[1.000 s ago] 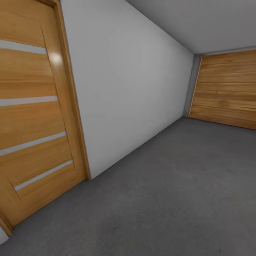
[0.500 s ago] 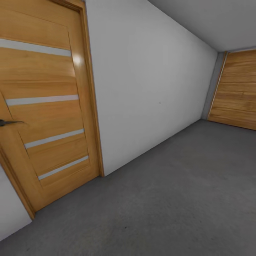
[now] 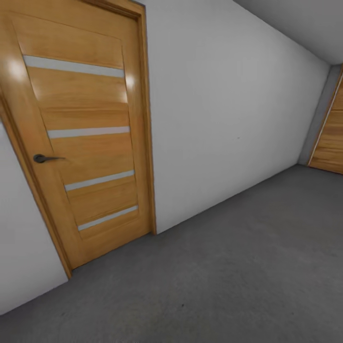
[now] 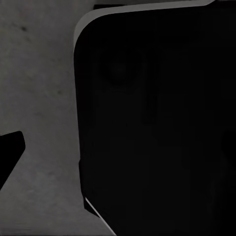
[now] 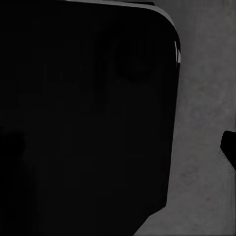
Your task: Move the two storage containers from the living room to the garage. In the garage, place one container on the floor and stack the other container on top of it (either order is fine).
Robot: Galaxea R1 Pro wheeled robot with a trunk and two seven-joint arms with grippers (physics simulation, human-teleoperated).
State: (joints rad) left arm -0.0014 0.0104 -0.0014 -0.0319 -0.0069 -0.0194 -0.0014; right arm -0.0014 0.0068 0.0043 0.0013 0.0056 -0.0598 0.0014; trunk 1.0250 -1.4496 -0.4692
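From where I stand this is the garage: a rough grey concrete floor (image 3: 228,276), a plain white wall (image 3: 228,119), and a wooden door (image 3: 85,138) with pale stripes and a dark lever handle (image 3: 45,158) set into that wall. A strip of a second plank door (image 3: 331,138) shows at the far end, past the corner. Neither orange bin is anywhere I can make out, so I cannot say where they are right now. Each wrist camera looks down past a big dark rounded body (image 4: 157,123) onto mottled grey floor (image 5: 206,98), and whether either hand is spread or pressed together I cannot tell, nor whether it carries anything.

My guess is the robot is travelling, with the striped door as its likely way out toward the living room. To do that well it should square up to the door, stay clear of the frame and wall on both sides, and go slowly enough that the arms do not clip the handle
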